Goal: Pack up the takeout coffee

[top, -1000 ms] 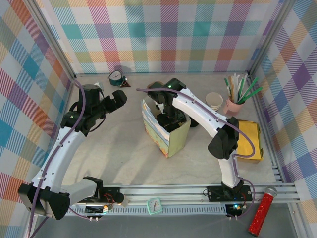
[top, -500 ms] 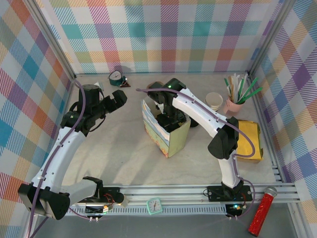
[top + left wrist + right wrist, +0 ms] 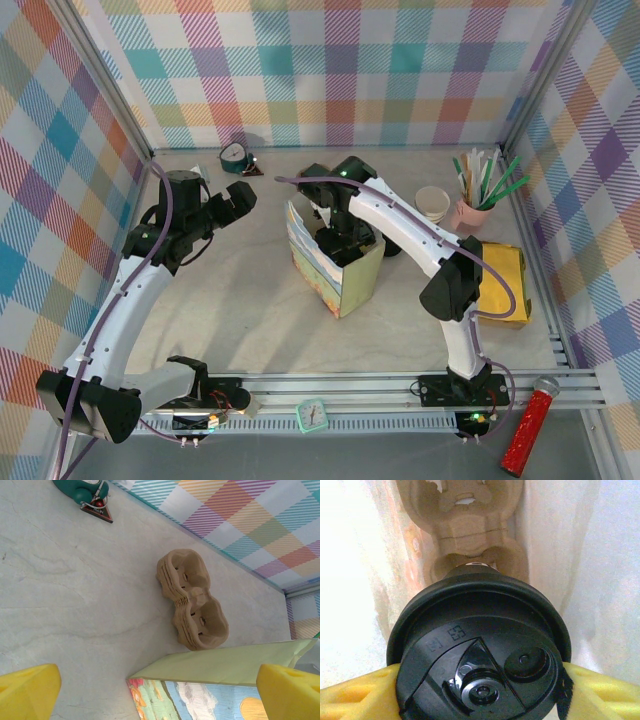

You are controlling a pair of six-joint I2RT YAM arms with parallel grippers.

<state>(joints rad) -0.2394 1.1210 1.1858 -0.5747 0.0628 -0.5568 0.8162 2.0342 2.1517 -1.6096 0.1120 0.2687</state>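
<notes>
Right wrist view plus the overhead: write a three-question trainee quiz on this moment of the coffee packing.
1. True or false: the right fingers hold the takeout coffee inside the paper bag.
2. Pick one: in the right wrist view, what lies deeper in the bag, beyond the cup? A) a cardboard cup carrier B) a spoon C) a second lidded cup
3. Fill in: the left fingers stand ____ over the table and hold nothing.

Key: 1 true; 2 A; 3 open
</notes>
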